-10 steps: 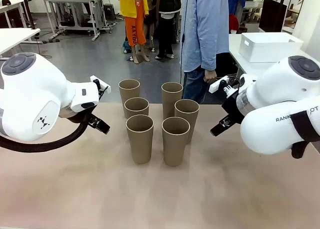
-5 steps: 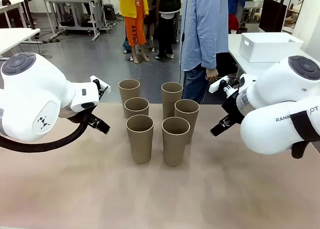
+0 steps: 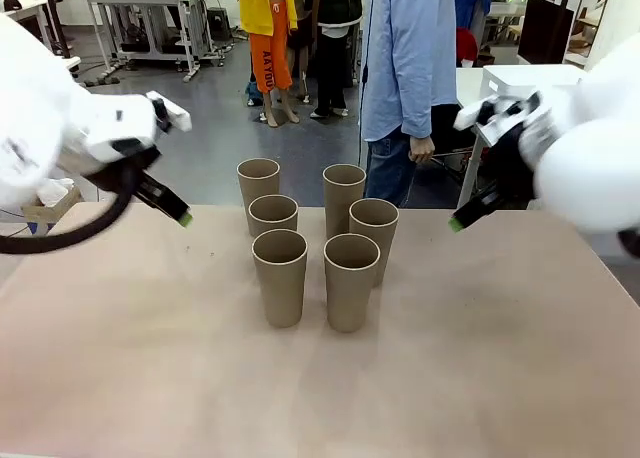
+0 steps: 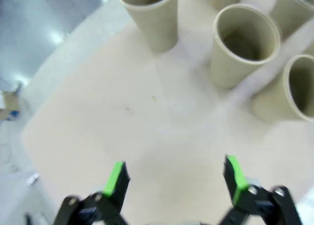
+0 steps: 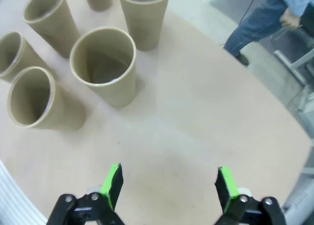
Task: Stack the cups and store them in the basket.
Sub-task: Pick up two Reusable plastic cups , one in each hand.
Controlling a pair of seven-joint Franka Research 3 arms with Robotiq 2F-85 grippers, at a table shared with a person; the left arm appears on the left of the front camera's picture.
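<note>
Six tan cardboard cups [image 3: 280, 278] stand upright in a tight cluster at the table's middle, none nested. My left gripper [image 3: 180, 214] hovers left of the cluster, above the far left part of the table. In the left wrist view its green-tipped fingers [image 4: 117, 178] stand wide apart over bare tabletop, with cups [image 4: 244, 43] ahead. My right gripper [image 3: 458, 221] hangs right of the cluster. It is open too [image 5: 169, 185], and the nearest cup [image 5: 104, 65] is well clear of it. The white basket [image 3: 530, 75] sits on a side table at the back right, largely behind my right arm.
A person in a light blue shirt [image 3: 410, 58] stands at the table's far edge, one hand [image 3: 422, 148] hanging down. The tabletop [image 3: 320, 398] is bare in front of the cups and on both sides. Other people and workbenches are farther back.
Both arms have lifted and swung slightly outward. Each gripper now sits higher. The cups have not moved.
</note>
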